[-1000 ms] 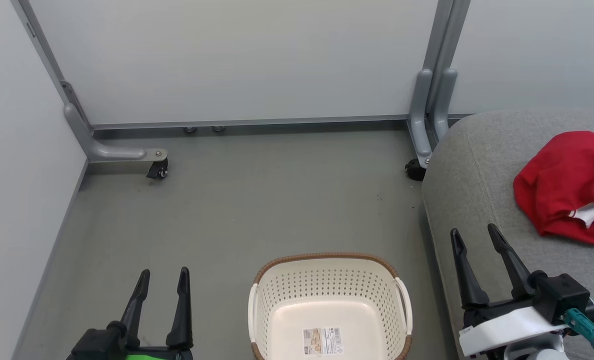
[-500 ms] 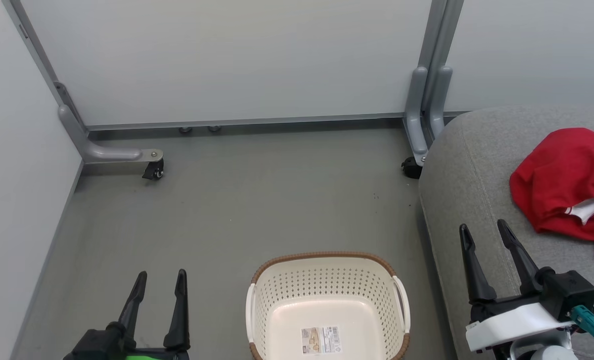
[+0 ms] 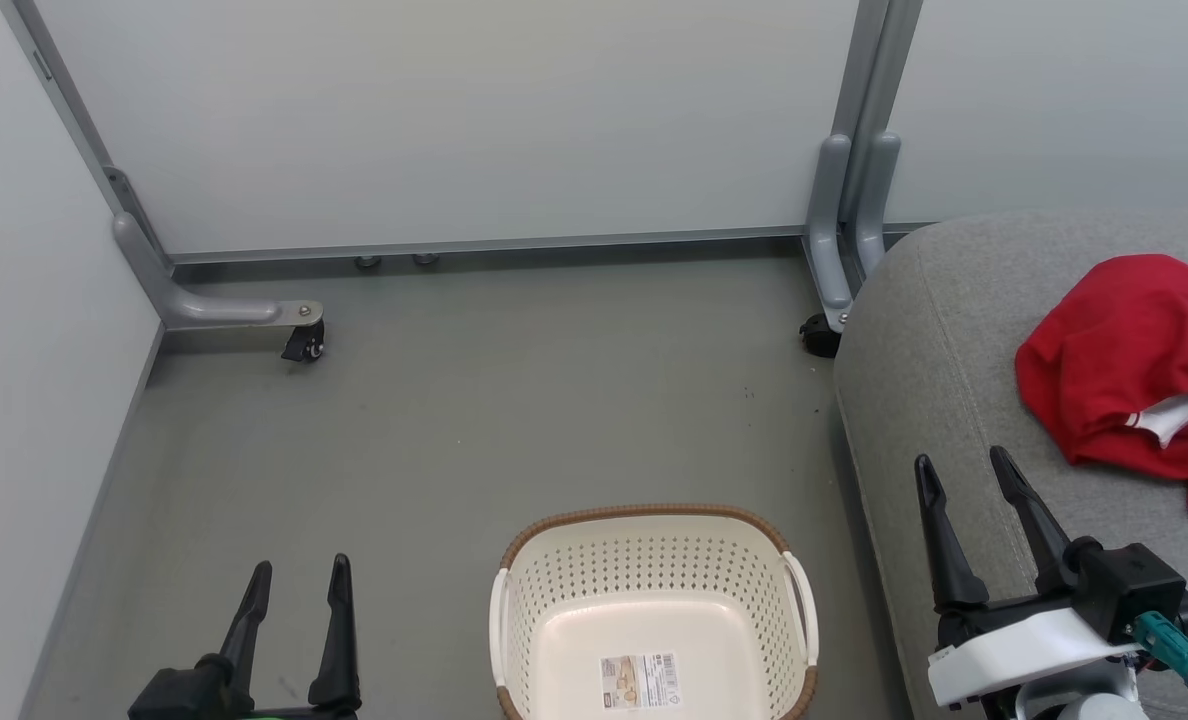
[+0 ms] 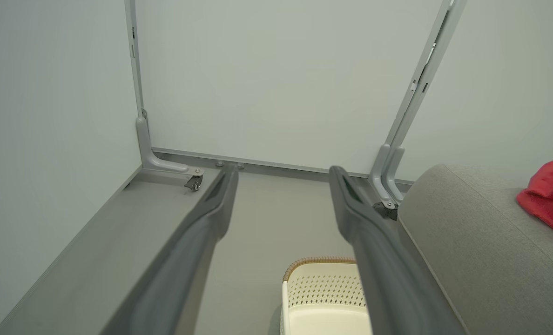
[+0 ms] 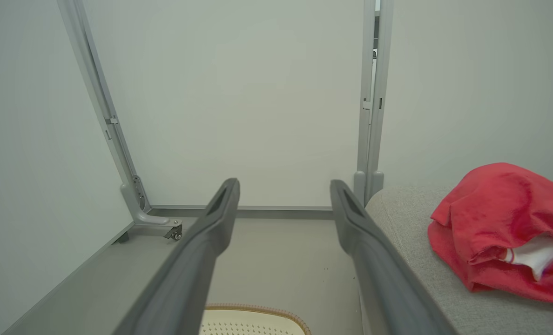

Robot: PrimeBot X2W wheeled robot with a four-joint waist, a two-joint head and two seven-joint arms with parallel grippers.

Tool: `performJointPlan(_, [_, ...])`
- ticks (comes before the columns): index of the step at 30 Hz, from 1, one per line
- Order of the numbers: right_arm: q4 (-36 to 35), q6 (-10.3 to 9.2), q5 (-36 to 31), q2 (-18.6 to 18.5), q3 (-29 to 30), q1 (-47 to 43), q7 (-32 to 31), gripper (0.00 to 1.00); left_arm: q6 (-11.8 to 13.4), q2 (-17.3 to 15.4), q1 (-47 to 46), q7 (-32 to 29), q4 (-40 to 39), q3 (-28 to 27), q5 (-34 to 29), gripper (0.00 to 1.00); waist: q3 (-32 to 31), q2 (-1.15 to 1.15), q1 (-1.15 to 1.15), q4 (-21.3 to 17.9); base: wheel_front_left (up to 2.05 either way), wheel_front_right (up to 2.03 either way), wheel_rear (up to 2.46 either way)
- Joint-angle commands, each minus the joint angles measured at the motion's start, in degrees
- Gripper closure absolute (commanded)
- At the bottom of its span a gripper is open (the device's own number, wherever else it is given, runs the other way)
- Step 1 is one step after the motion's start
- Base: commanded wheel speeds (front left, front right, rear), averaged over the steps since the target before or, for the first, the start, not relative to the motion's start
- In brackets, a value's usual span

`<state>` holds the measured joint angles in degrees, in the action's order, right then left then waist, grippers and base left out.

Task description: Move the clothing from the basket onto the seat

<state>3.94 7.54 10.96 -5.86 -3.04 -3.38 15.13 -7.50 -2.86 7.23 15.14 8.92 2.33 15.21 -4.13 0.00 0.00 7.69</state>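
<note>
Clothing (image 3: 1124, 360): red heap with white trim and a white tag, lying on the seat (image 3: 934, 380) at 3 o'clock in the head view and cut by the frame's right edge. Neither gripper touches it.
Caster (image 3: 304, 343): black wheel under a grey bracket at 10 o'clock, at the foot of the pale wall panels.
Left gripper (image 3: 300, 562): at 7 o'clock, released, its two dark fingers spread and grasping nothing, over the grey floor (image 3: 454, 420).
Basket (image 3: 644, 512): at 6 o'clock, standing upright on the floor between the two grippers, near the seat but apart from it.
Paper label (image 3: 640, 681): flat on the basket's pale bottom.
Post (image 3: 834, 240): grey upright at 1 o'clock, its black caster just beside the seat's rounded corner.
Seat: grey woven cushion spanning 2 to 5 o'clock.
Right gripper (image 3: 959, 456): at 4 o'clock, released, fingers splayed with nothing held, above the seat's near edge. The clothing lies at its 2 o'clock, apart from the fingertips.
</note>
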Motion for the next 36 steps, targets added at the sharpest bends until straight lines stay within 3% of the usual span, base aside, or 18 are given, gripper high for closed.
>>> performJointPlan(1, [0.16, -0.11, 0.42, 0.10, -0.01, 0.34, 0.01, 0.00, 0.04, -0.08, -0.35, -0.02, 0.07, 0.19, 0.68, 0.00, 0.00, 0.00, 0.00, -0.01, 0.00, 0.00, 0.00])
performJointPlan(7, [0.01, -0.11, 0.68, 0.13, 0.19, 0.45, 0.01, 0.00, 0.04, -0.08, -0.68, -0.02, 1.26, 0.51, 1.62, 0.00, -0.05, 0.00, 0.00, -0.07, 0.00, 0.00, 0.00])
performJointPlan(8, [0.17, 0.00, 0.45, 0.10, 0.09, 0.05, 0.00, 1.00, 0.00, 0.02, -0.08, 0.00, 1.29, 0.52, 1.62, 1.00, -0.06, 0.00, 0.00, -0.07, 0.00, 0.00, 0.00])
performJointPlan(12, [1.87, 0.00, 1.19, 0.42, 0.03, -0.92, -0.16, 1.00, 0.02, 0.06, 0.45, -0.12, 2.94, 0.71, 2.50, 1.00, -0.04, 0.00, 0.00, -0.11, 0.00, 0.00, 0.00])
performJointPlan(36, [4.25, -0.02, 25.36, 0.97, 2.66, 2.44, -6.40, 1.00, 0.02, -1.11, -3.93, -5.44, 3.73, -0.77, 26.02, 1.00, 0.79, 0.00, 0.00, -1.56, 0.00, 0.00, 0.00])
